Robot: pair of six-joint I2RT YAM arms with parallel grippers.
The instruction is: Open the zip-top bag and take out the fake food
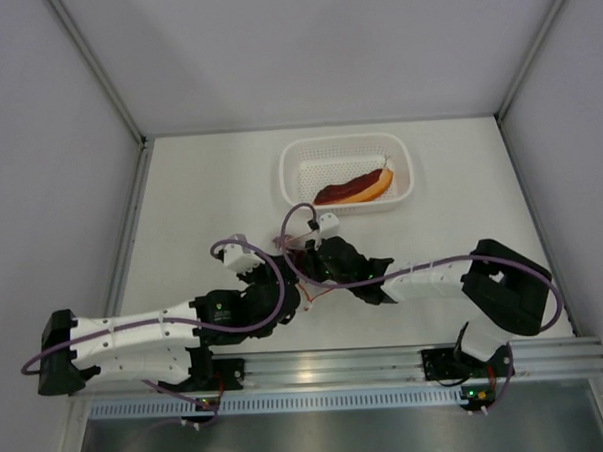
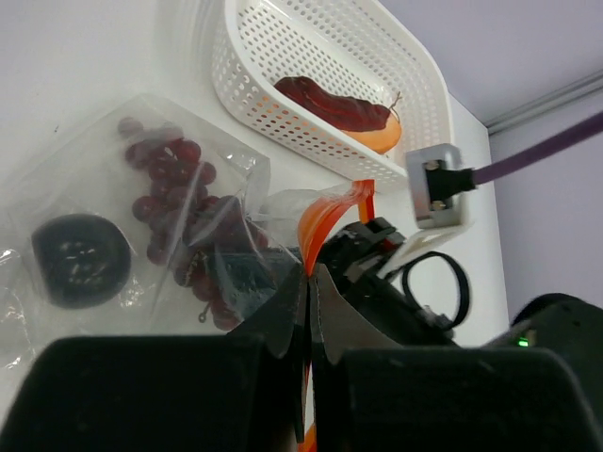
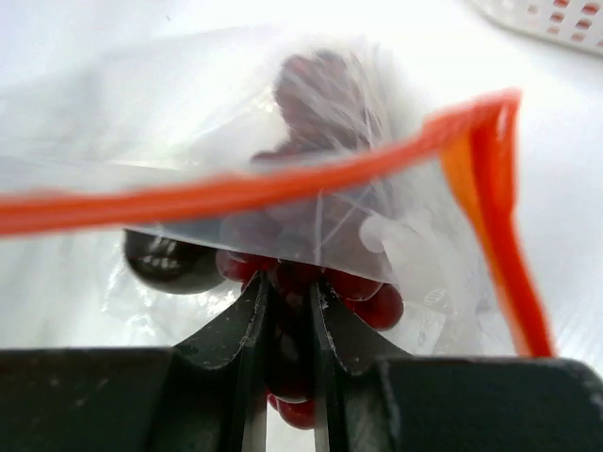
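The clear zip-top bag (image 2: 113, 179) lies on the table, its mouth open. Its orange-red zip strip (image 3: 236, 193) arches over my right gripper. My left gripper (image 2: 309, 275) is shut on one side of the strip (image 2: 325, 221). My right gripper (image 3: 290, 282) reaches into the bag mouth and is shut on the dark red grape cluster (image 3: 372, 303). The grapes (image 2: 174, 202) and the small dark round fruit (image 2: 80, 259) are inside the bag. The orange-and-maroon hot-dog piece (image 1: 355, 187) lies in the white basket (image 1: 294, 166). In the top view both grippers (image 1: 284, 287) (image 1: 318, 260) meet mid-table and hide the bag.
The white perforated basket (image 2: 283, 42) stands at the back of the table, just beyond the bag. White walls close in the table on the left, right and back. The rail with the arm bases (image 1: 318, 365) runs along the near edge.
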